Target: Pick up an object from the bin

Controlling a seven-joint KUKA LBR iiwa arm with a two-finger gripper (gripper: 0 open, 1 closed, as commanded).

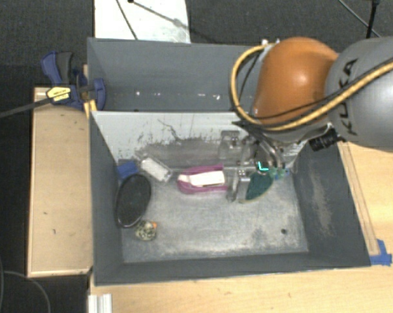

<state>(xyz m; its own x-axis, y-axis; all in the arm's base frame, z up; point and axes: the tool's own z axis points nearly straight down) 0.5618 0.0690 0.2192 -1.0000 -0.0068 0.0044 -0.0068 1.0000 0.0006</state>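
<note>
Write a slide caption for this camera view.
Robot gripper down in a grey bin, between a purple-and-white item and a dark green piece.

black oval | white block | blue piece | speckled ball

Dark, coarse-textured floor fills upper left and top of frame. White sheet lies on it, top centre-left. Black cable runs in from left edge at mid-height. Lighting even and soft overall.

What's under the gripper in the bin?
A dark green thing sticks out beneath the gripper; its upper part is covered. A purple-and-white thing ends beside the gripper.
</note>
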